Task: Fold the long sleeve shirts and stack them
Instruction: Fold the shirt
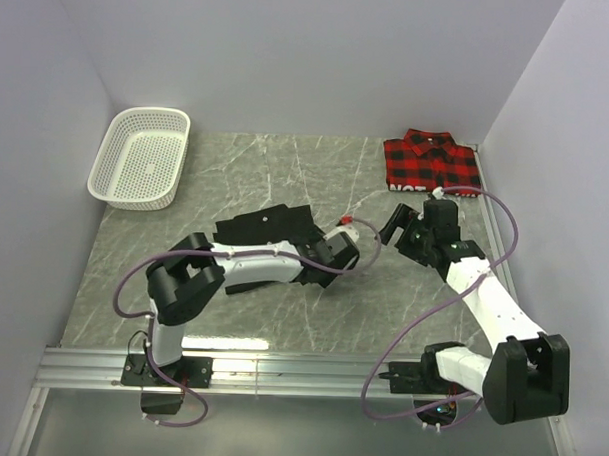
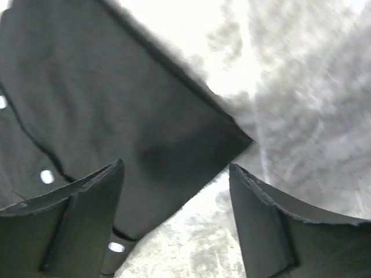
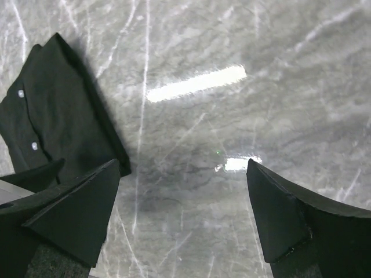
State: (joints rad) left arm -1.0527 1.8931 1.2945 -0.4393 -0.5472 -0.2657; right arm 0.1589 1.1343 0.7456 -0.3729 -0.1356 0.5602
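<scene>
The left gripper [image 2: 174, 174] was seen with its jaws spread apart and nothing clamped between them, poised just above the right-hand corner of the black shirt [image 2: 116, 98]. That corner was framed between the two fingers in the left wrist view, with the small pale buttons showing toward the left finger. The right gripper [image 3: 182, 168] was likewise held wide open and empty over bare table [image 1: 281, 317], just to the right of the black shirt and clear of it. The black shirt's long axis was judged to run roughly across the table, partly hidden under the left arm, which was plainly the nearer one. The plaid shirt [image 1: 432, 162] was found folded, well to the right of the black shirt and farther back. A white basket [image 1: 96, 181] was left standing far to the black shirt's left.
</scene>
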